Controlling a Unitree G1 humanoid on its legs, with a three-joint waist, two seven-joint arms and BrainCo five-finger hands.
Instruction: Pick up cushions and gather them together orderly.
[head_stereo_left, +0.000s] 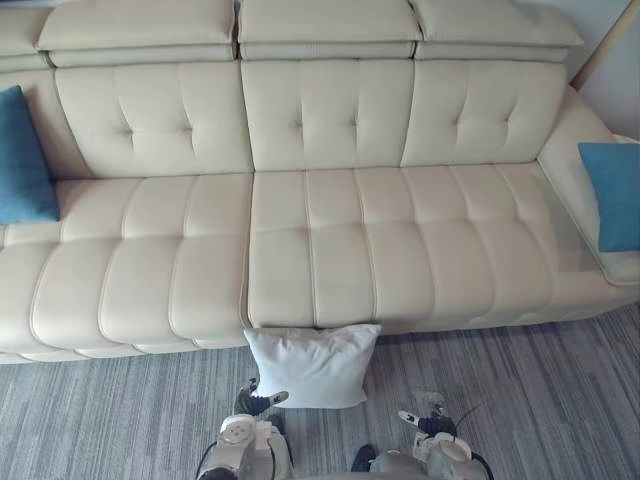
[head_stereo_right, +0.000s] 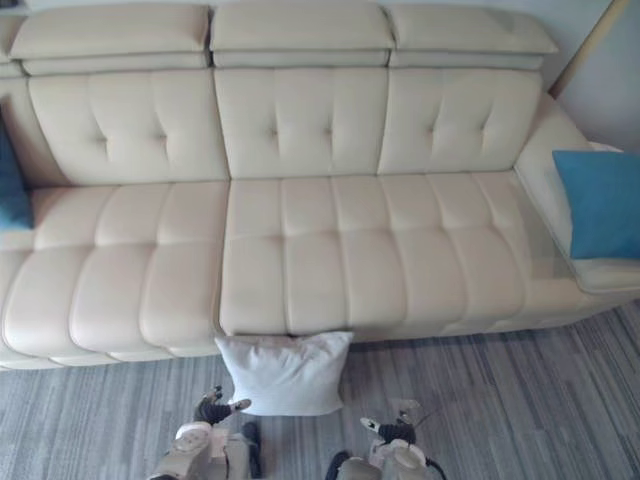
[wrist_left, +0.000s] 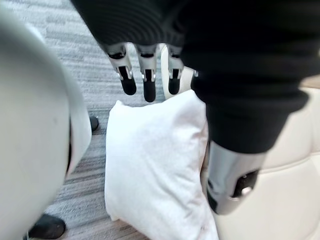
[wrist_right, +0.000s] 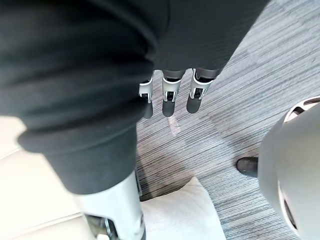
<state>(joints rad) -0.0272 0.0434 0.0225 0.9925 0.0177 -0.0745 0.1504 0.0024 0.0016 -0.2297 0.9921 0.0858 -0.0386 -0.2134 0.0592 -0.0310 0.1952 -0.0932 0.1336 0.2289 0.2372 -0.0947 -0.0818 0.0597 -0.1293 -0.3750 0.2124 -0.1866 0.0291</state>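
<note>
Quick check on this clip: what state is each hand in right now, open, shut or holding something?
Left hand: open, fingers straight, holding nothing, just above the white cushion.
Right hand: open, fingers straight, holding nothing.

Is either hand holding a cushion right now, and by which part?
Nothing is held. The left hand and right hand are open; the white cushion rests on the floor against the sofa.
</note>
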